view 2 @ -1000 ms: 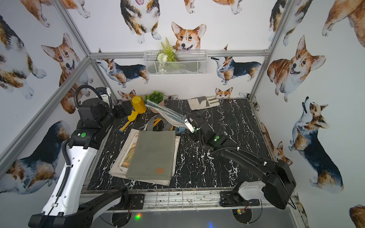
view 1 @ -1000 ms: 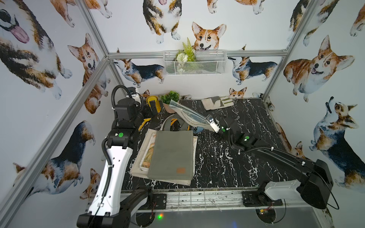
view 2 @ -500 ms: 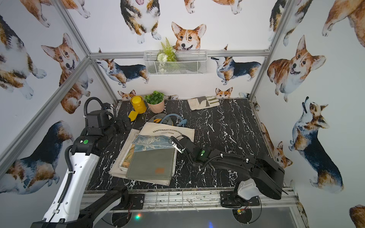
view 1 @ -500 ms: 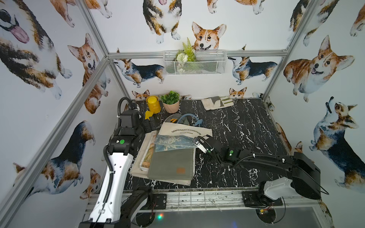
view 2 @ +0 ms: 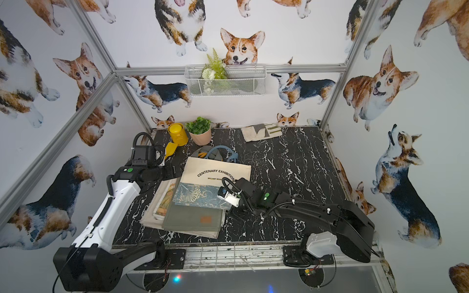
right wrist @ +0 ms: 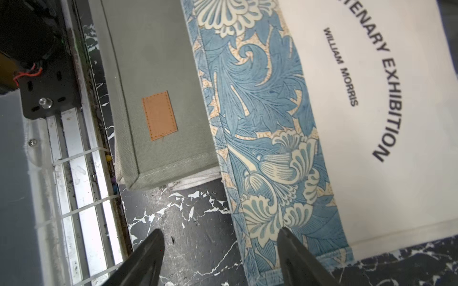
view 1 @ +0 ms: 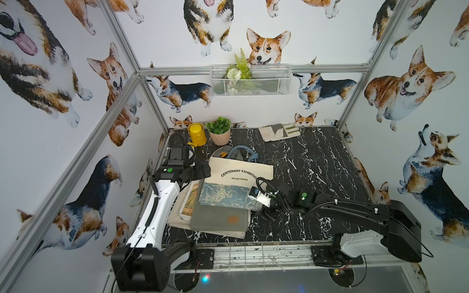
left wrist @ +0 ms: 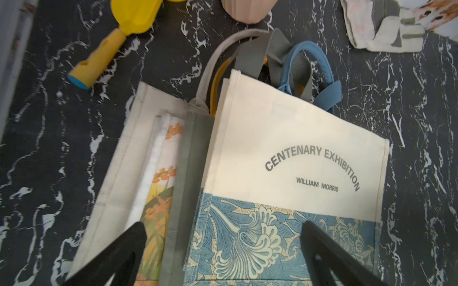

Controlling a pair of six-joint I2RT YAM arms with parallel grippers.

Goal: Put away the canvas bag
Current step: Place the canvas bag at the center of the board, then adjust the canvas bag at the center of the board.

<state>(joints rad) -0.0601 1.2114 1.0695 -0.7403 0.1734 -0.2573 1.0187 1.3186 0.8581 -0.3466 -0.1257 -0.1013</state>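
The canvas bag is cream with "CENTENARY EXHIBITION" print and a blue floral band. It lies flat on a stack of folded bags, partly covering a grey-green bag with a tan patch. My right gripper is open at the floral band's right corner. One finger is over the band, the other over bare table, and it holds nothing. My left gripper hangs wide open above the stack's left side and touches nothing.
A tangle of grey, blue and cream bag handles lies behind the stack. A yellow can, a potted plant and a folded cloth stand along the back wall. A yellow scoop lies at the back left. The front rail borders the table.
The right gripper brought the raised canvas bag forward and down onto the stack, then opened and let it go. The left arm came down to the stack's side.
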